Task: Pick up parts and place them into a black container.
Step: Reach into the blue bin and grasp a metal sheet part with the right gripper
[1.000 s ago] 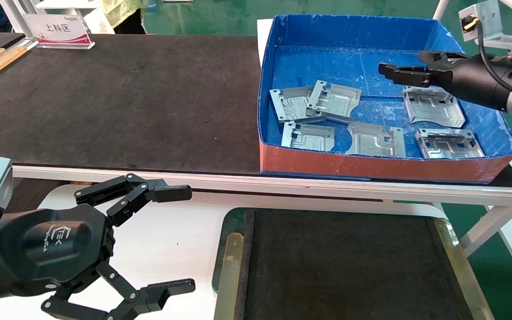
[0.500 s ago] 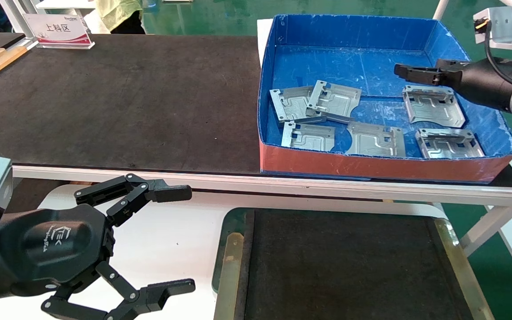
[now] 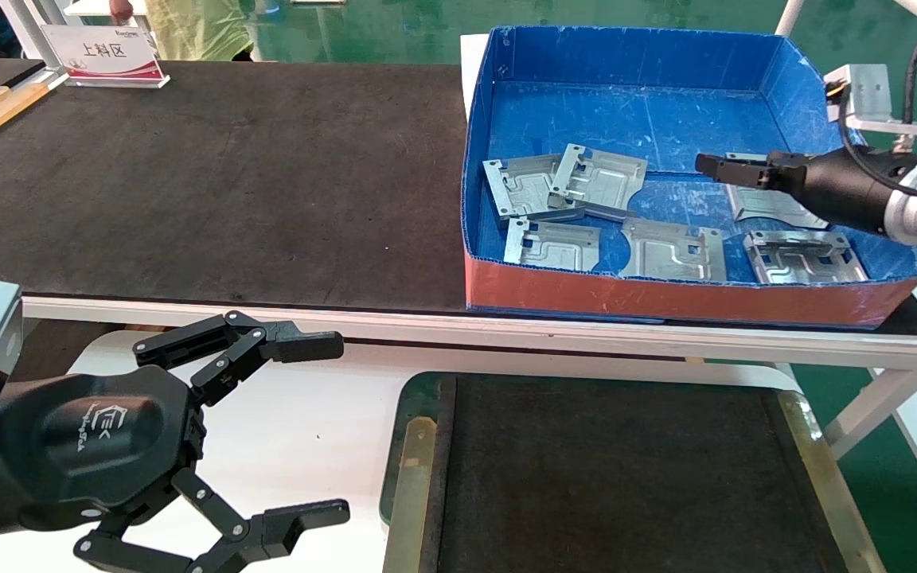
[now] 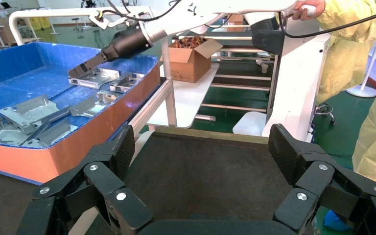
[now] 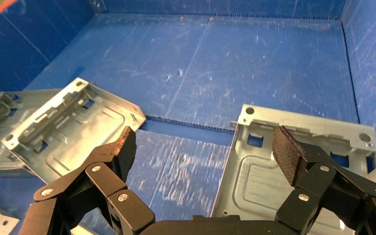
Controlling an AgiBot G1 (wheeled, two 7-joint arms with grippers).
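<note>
The right hand [image 3: 713,165] covers much of one plate [image 3: 769,208] in the blue box [image 3: 665,298]. The black tray [image 3: 419,469] runs off the head view's lower edge.

The head camera is looking forward and down from above, taking in the desk [image 3: 188,183], the blue box [image 3: 689,298] at upper right and the black container [image 3: 813,469] at the bottom. The left wrist camera is looking out low past its own fingers [image 4: 289,156], sharing that box [image 4: 78,144]. The right wrist camera is hanging close over the box floor [image 5: 235,63].
</note>
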